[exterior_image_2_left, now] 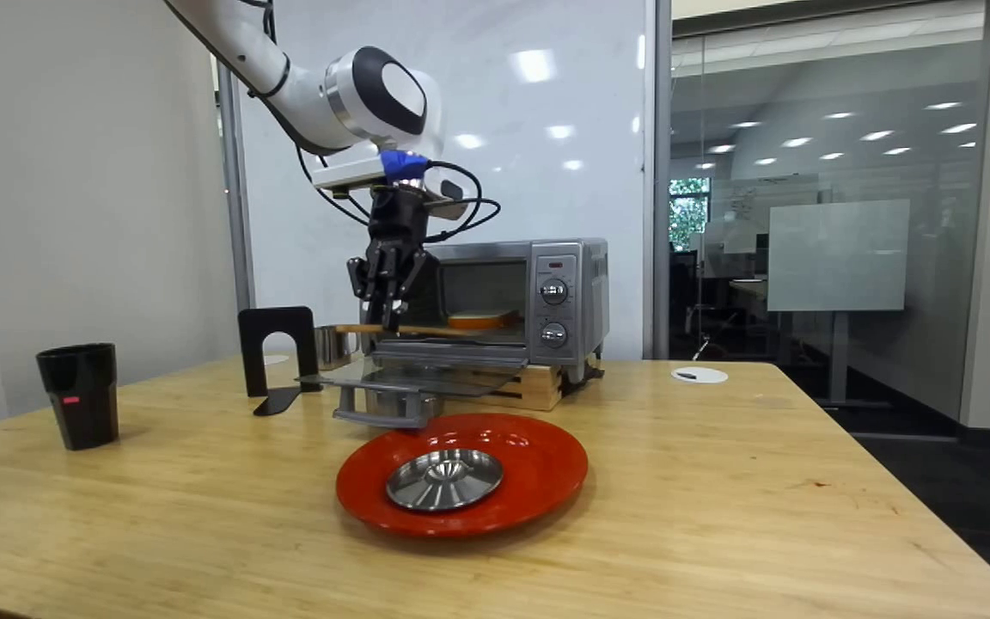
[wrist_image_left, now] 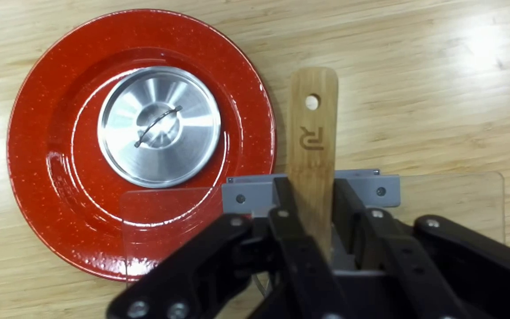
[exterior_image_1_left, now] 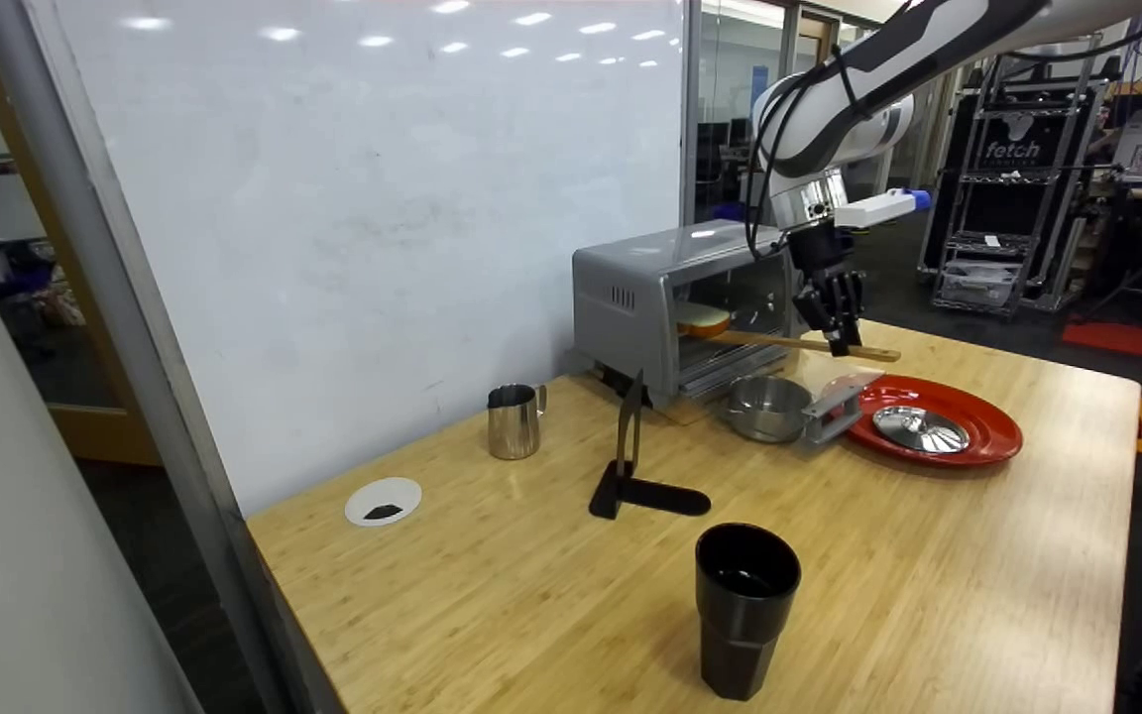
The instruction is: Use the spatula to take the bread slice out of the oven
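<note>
Black pincer (wrist_image_left: 311,195) tight on the spatula (wrist_image_left: 312,124), long axis nearly level, far end into the oven (exterior_image_1_left: 623,322)

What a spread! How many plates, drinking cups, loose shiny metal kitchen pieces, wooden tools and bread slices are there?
Plates: 1, the red plate
Cups: 1, the black cup
Shiny metal pieces: 3, the lid, jug and pot
Wooden tools: 1, the spatula, held by the gripper
Bread: 1, the bread slice, inside the oven
Total: 7
</note>
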`<action>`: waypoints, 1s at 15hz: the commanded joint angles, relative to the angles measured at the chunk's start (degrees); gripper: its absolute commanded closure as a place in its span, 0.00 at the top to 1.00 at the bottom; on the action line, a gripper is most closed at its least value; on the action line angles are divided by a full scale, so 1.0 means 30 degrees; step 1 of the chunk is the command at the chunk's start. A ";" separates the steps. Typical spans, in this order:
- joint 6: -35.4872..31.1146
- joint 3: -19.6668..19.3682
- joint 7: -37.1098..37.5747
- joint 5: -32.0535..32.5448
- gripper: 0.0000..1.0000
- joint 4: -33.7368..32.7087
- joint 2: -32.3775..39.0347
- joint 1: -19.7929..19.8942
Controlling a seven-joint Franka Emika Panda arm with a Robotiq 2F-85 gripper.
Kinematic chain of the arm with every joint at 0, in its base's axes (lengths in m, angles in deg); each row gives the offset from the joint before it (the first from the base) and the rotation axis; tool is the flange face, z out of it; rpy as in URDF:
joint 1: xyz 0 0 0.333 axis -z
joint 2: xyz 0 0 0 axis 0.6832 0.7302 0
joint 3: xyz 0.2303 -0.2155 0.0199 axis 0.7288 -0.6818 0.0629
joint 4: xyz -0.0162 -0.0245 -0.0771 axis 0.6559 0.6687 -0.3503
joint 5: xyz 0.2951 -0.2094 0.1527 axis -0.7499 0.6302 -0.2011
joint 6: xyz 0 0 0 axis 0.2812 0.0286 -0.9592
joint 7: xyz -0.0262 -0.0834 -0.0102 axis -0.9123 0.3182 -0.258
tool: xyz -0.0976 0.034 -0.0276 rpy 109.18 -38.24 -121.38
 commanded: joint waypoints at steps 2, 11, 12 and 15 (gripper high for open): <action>0.0302 0.0376 -0.0188 0.0451 0.07 -0.0816 0.0822 0.0302; -0.0998 0.0507 -0.0356 0.0940 0.07 -0.0429 0.0640 0.0224; -0.1268 0.0518 -0.0386 0.0971 0.07 -0.0386 0.0593 0.0242; -0.2080 0.0534 -0.0497 0.1005 0.07 -0.0208 0.0436 0.0269</action>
